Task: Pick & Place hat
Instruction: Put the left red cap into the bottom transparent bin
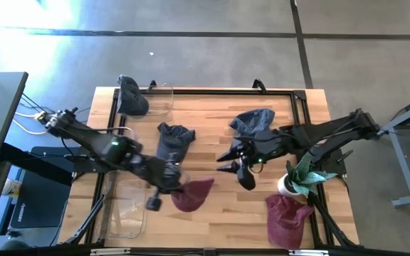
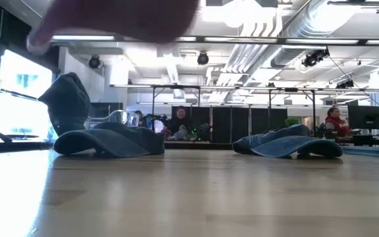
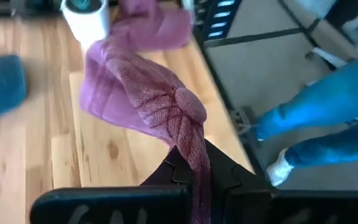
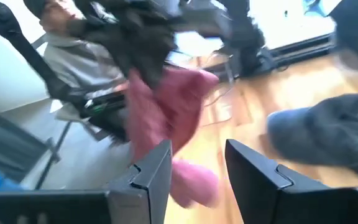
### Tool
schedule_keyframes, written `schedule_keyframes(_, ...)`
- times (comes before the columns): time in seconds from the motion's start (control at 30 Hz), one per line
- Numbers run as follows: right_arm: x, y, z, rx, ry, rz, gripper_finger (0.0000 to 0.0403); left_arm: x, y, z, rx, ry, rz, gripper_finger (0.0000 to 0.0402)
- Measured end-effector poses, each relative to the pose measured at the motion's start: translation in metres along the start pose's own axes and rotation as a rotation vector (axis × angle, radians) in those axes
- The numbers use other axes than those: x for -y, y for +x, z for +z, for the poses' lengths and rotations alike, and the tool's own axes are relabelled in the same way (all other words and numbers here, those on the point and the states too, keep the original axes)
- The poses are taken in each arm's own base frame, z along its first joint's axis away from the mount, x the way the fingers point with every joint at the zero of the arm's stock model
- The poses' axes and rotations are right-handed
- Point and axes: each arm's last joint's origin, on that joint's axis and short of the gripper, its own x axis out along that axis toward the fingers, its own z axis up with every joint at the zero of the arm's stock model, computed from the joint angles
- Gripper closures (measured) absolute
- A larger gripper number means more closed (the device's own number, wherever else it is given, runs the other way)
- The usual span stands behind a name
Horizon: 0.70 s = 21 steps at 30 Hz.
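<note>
Table (image 1: 212, 220): pale wood slats, several hats scattered. You have maroon hat (image 1: 193, 193) pinched in left gripper (image 1: 171, 183), lifted above near edge; limp ribbed fabric, drooping. Pick looks done, placing remains, likely clear bin (image 1: 125, 210). Right gripper (image 1: 238, 168) hovers mid-table, fingers parted, empty.

Ribbed cloth hat (image 3: 148, 93), seemingly matt

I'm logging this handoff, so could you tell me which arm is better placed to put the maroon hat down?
Left. Its gripper is already shut on the maroon hat, lifted beside the clear bin. The right gripper hangs open and empty.
</note>
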Motion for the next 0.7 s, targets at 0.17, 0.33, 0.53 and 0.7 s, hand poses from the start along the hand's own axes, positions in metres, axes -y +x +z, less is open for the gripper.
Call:
schedule_keyframes(0.17, 0.001, -0.003, 0.002, 0.035, -0.046, -0.057, 0.0269, 0.023, -0.058, 0.005, -0.049, 0.090, -0.022, 0.0401)
schedule_keyframes(0.33, 0.004, 0.000, 0.002, 0.043, -0.079, -0.102, 0.0274, 0.039, -0.103, -0.007, -0.215, 0.097, 0.012, 0.0401)
schedule_keyframes(0.53, 0.006, 0.004, 0.001, 0.041, -0.086, -0.127, 0.0273, 0.052, -0.116, -0.027, -0.293, 0.046, 0.157, 0.0401)
schedule_keyframes(0.7, 0.006, 0.004, 0.003, 0.072, -0.080, -0.144, 0.0274, 0.063, -0.122, -0.047, -0.263, 0.010, 0.203, 0.0402)
